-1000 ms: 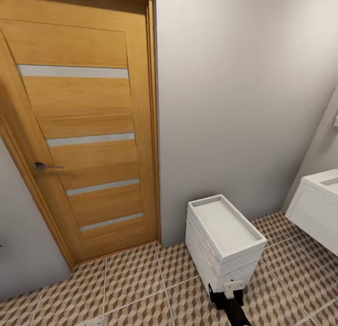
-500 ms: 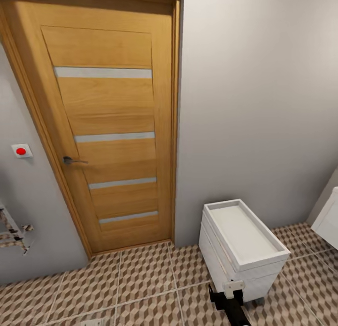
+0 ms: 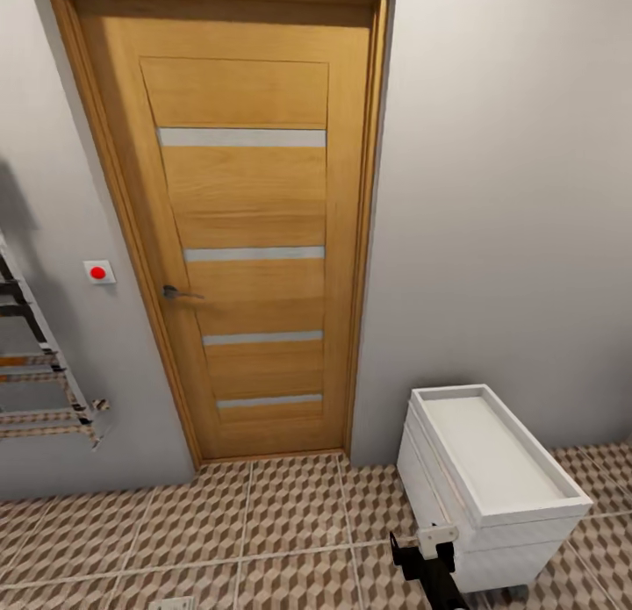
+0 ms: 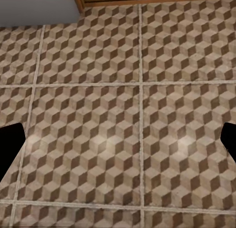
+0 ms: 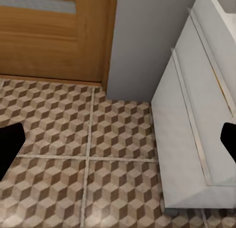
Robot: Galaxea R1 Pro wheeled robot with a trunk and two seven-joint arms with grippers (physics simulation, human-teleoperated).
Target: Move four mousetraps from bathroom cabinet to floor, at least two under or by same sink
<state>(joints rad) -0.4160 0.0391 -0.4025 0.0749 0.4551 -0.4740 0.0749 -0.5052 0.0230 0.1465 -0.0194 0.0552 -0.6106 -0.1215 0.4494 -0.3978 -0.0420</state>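
Observation:
The bathroom floor [image 3: 290, 505] of cube-patterned tiles spreads below me. In the left wrist view, my left gripper [image 4: 118, 144] hangs open over bare tiles [image 4: 98, 114], its dark fingertips [image 4: 10, 146] far apart with nothing between them. My right gripper [image 5: 118, 144] is open too, above the floor [image 5: 59, 119] beside a white drawer unit [image 5: 196, 114]. My right arm [image 3: 430, 562] shows at the bottom of the head view, just in front of that unit. The mousetraps, the cabinet and the bathroom sink are out of view.
A closed wooden door [image 3: 254, 241] with a lever handle [image 3: 175, 291] faces me. The low white drawer unit [image 3: 491, 478] stands against the wall at right. A towel rail [image 3: 35, 373] and a red wall button [image 3: 98, 272] are at left.
The camera has swung left: door and drawer unit slid right in the picture, the white vanity left the right edge, and the towel rail and red button came in.

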